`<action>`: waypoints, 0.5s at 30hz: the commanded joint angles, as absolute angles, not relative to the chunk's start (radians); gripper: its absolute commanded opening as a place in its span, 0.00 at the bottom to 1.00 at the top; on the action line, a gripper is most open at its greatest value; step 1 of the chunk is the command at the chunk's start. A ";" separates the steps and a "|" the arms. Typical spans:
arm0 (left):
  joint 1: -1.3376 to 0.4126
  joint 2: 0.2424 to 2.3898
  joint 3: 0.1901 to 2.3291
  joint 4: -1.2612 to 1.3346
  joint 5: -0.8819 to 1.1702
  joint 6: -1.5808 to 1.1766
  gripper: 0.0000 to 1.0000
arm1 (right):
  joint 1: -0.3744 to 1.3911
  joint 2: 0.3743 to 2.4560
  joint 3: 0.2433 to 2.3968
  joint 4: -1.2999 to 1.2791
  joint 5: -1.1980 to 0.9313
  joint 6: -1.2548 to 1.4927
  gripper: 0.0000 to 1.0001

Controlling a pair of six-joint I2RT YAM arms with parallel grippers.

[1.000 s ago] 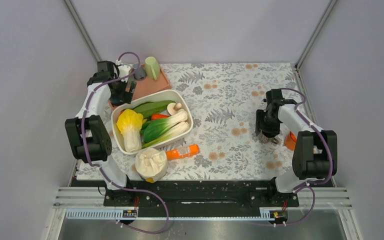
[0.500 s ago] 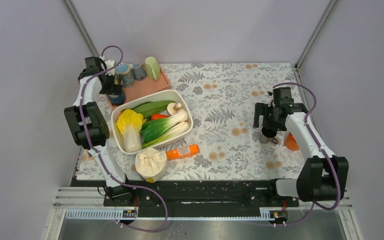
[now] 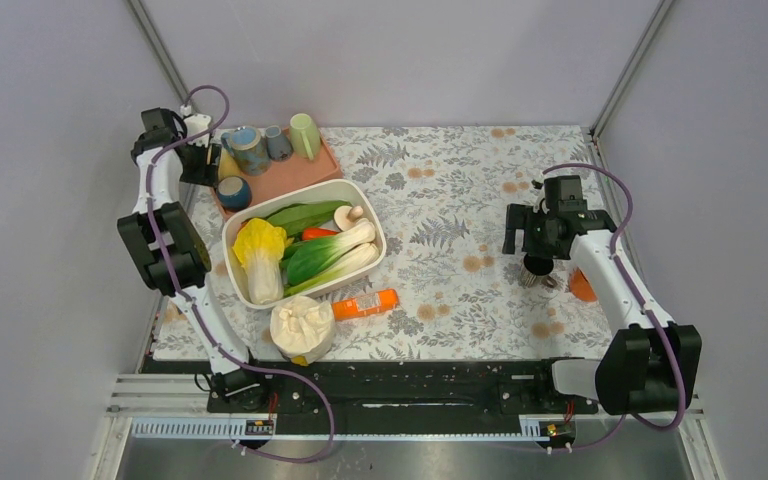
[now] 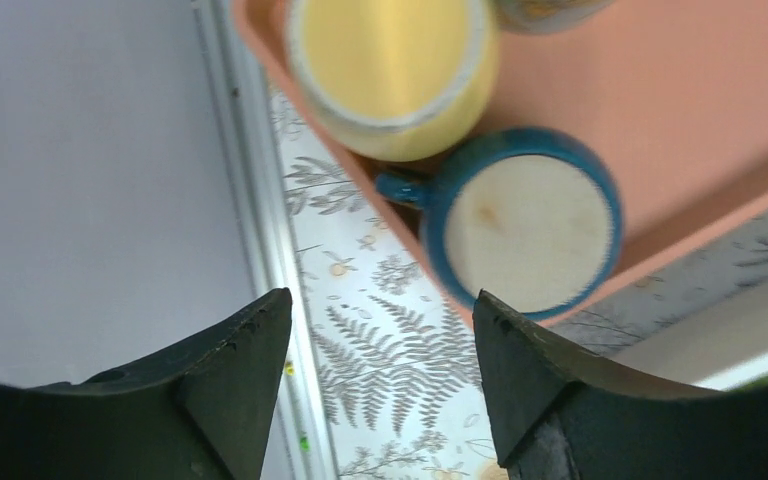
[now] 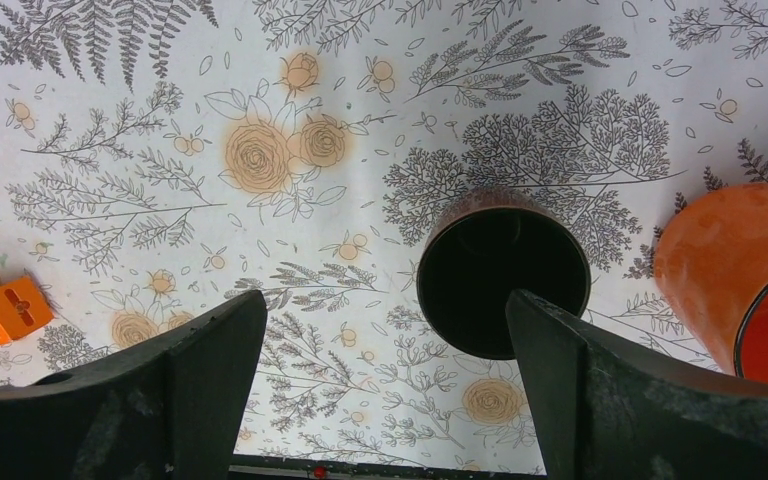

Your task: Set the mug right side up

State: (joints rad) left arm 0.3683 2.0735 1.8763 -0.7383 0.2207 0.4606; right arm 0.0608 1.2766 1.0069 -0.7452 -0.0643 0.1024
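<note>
Now, from the top view, the mug (image 3: 538, 268) stands on the table (image 3: 460, 180) at the right, just left of an orange cup (image 3: 582, 285). Its long axis is vertical, mouth up. The right gripper (image 3: 534, 246) hangs over it; a second ago it sat lower, down on the mug, and the arm has since risen. The left gripper (image 3: 205, 165) has swung from over the tray (image 3: 295, 175) out to its far left edge, uncovering a blue mug (image 3: 233, 192) that sits base up.

From the left wrist, the left gripper (image 4: 380, 330) has its jaws spread with nothing between them. Beyond the tips, the blue mug (image 4: 525, 230) shows its pale underside, handle to the left, touching a yellow cup (image 4: 390, 60) on the tray (image 4: 680, 120).

From the right wrist, the right gripper (image 5: 385, 340) has its jaws wide apart and holds nothing. The mug (image 5: 490, 270) shows its dark open mouth to the camera, partly behind the right finger. The orange cup (image 5: 720, 270) stands upright just beside it.
</note>
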 commanded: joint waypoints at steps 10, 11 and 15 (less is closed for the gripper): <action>0.384 2.171 1.887 -0.583 0.041 0.559 0.68 | 0.099 1.244 1.013 -0.729 -0.036 0.092 0.99; 0.383 2.166 1.871 -0.578 0.055 0.567 0.68 | 0.100 1.244 1.013 -0.731 -0.033 0.092 0.99; 0.362 2.106 1.768 -0.532 0.089 0.596 0.68 | 0.106 1.233 1.012 -0.737 -0.020 0.094 1.00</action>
State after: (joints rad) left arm 0.3786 2.1872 1.8446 -0.6178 0.0746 0.5514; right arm 0.0933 1.2739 1.0069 -0.7456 -0.0528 0.1017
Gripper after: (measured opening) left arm 0.685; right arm 0.993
